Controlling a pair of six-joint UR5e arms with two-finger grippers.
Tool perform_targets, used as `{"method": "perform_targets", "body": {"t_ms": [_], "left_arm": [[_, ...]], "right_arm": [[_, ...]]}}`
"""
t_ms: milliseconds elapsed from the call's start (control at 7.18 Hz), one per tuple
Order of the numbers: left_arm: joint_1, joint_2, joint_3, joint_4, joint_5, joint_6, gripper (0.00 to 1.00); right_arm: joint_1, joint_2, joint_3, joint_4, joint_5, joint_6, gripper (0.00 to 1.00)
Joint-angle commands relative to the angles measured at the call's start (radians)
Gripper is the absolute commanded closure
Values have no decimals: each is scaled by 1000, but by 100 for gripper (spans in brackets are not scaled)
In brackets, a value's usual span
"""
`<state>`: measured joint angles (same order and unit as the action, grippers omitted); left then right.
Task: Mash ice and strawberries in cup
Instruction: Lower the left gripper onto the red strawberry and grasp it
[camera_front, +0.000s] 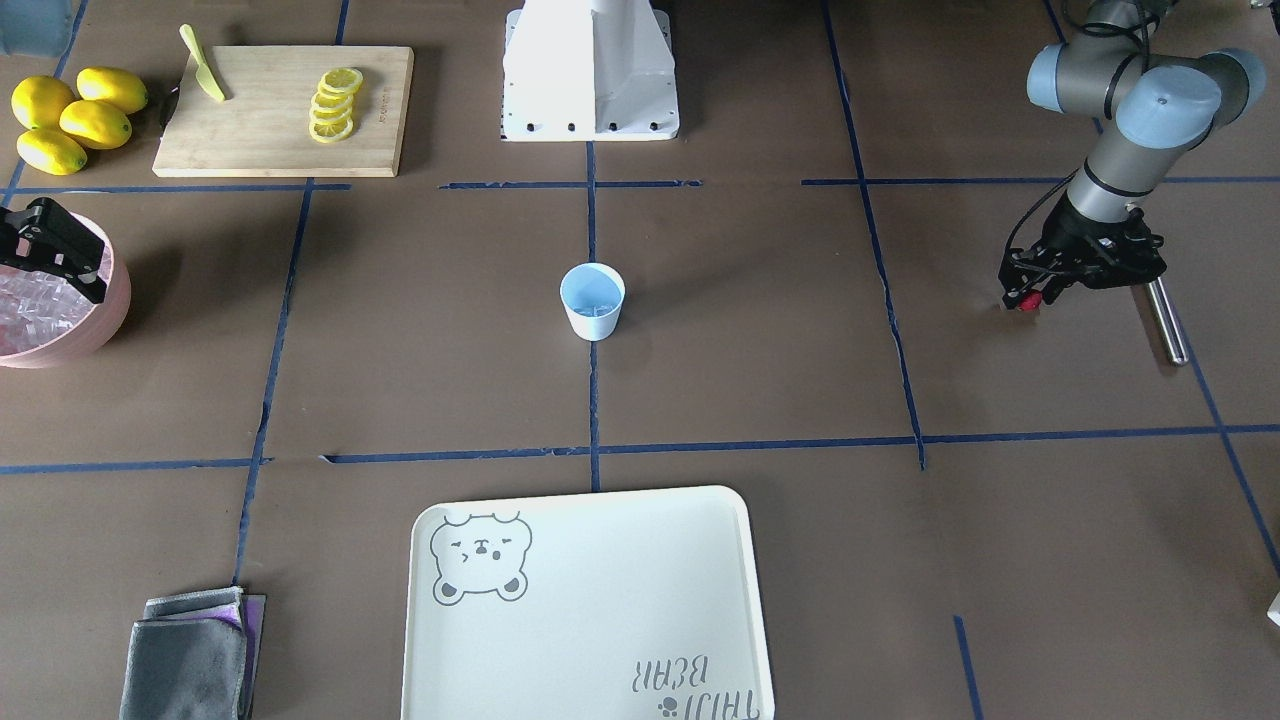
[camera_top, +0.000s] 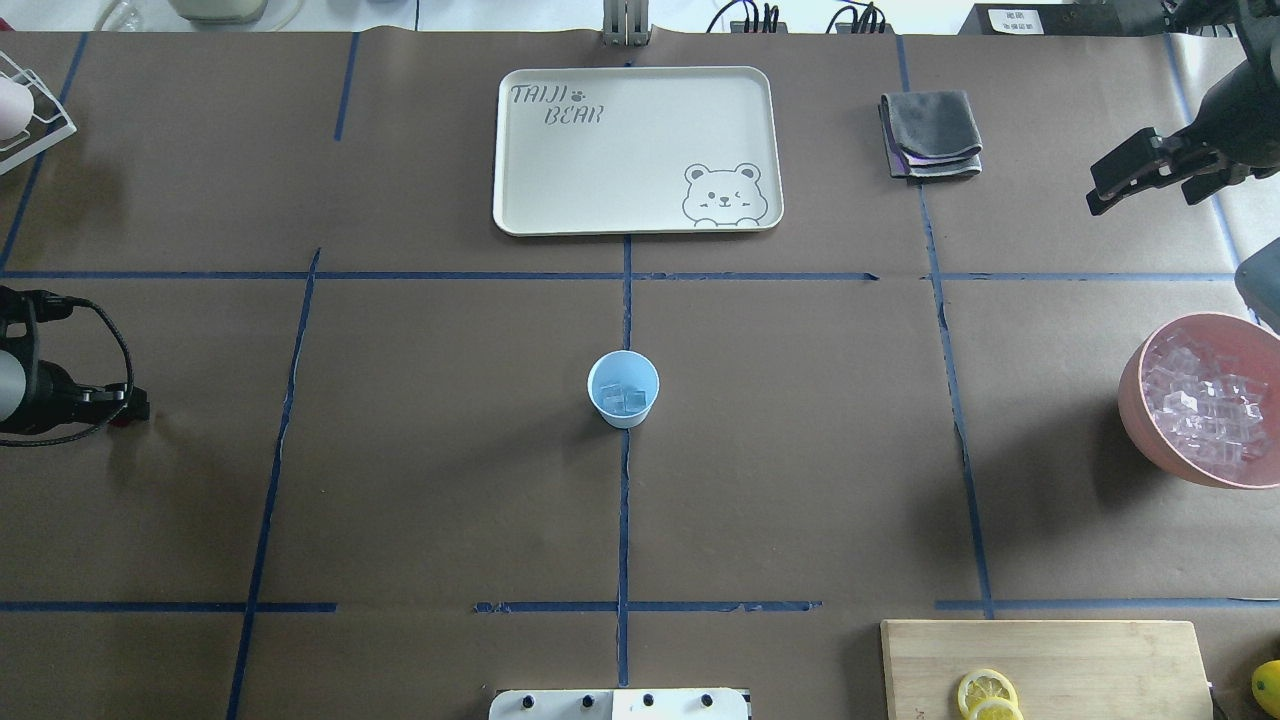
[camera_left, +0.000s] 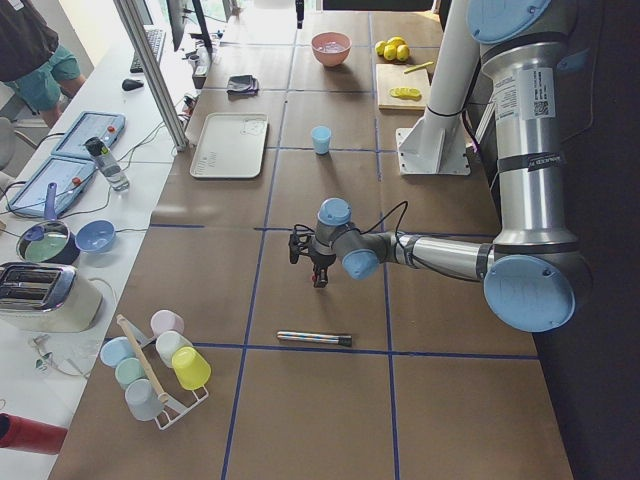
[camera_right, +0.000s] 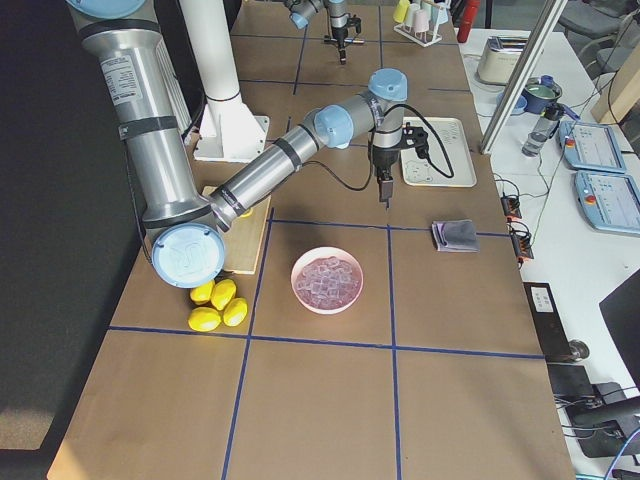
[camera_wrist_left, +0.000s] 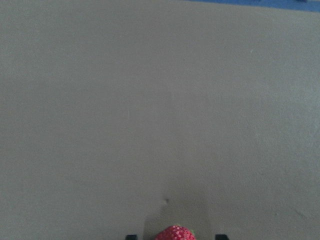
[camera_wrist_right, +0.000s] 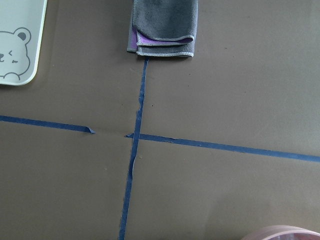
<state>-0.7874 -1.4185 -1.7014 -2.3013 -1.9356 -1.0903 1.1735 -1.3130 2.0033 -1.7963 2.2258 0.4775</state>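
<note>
Overhead exterior shows the cup (camera_top: 625, 420) at the table's middle, with ice (camera_top: 628, 398) inside. The left gripper (camera_front: 1028, 296), well apart from the cup and low over the table, has its fingers closing on the strawberry (camera_wrist_left: 174, 233). The right gripper (camera_top: 1105, 188) hangs near the bowl (camera_top: 1130, 410); its fingers are wide open.

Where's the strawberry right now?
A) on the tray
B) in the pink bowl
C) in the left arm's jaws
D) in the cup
C: the left wrist view shows the strawberry between the closing jaws; the cup holds only ice.
</note>
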Motion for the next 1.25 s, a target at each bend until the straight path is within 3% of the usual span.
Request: {"method": "perform_targets", "body": {"t_ms": [0,139,557,835,1113], "left_arm": [[-3,4,-7,0,1,1,81],[-9,6,-15,0,-3,1,92],[-64,-5,-101,80,-87,1,99],[-72,-31,-228,248,-89,0,100],[-67,-184,-344,500,-86,-32,100]], "right_arm": [[0,0,2,0,1,1,0],[0,0,2,0,0,1,0],[0,-2,3,0,3,1,0],[2,-24,9,2,0,0,0],[5,-43,11,5,-2,-13,0]]}}
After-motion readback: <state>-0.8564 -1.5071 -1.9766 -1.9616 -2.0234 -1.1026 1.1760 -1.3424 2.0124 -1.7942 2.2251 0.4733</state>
